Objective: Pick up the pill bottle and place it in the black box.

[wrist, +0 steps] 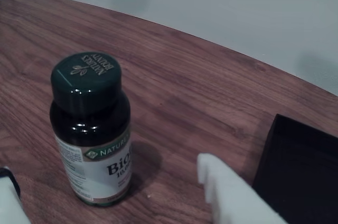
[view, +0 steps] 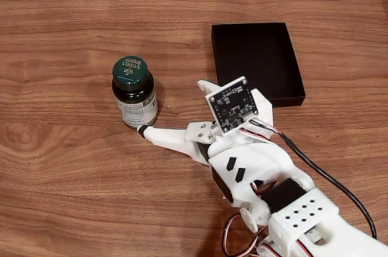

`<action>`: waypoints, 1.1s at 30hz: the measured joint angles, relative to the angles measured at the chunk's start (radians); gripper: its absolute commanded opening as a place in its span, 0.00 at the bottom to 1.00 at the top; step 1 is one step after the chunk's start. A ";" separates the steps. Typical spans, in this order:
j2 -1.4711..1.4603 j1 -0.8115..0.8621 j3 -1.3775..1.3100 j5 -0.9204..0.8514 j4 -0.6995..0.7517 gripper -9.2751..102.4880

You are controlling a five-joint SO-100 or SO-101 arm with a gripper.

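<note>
1. The robot arm (view: pixel 273 190) comes in from the bottom right corner of the wooden table (view: pixel 73 196), in the fixed view. It leans toward the middle so its claw can reach the bottle.
2. The gripper (view: pixel 173 106) is spread wide and holds nothing. One white finger (view: pixel 167 136) has its black tip right at the foot of the bottle, maybe touching. The other finger (view: pixel 206 86) points past the left side of the box. I think the claw is wide so the bottle can fit between.
3. The pill bottle (view: pixel 134 91) stands up straight, left of the table's middle. In the wrist view it (wrist: pixel 92 129) sits between the two fingers.
4. The black box (view: pixel 257 63) lies nearer the far edge. It waits for the bottle.
</note>
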 measured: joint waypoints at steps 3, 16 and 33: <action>-0.058 -0.014 0.000 0.003 -0.064 0.44; -0.310 -0.034 -0.026 0.012 -0.239 0.42; -0.833 -0.040 -0.229 -0.028 -0.600 0.42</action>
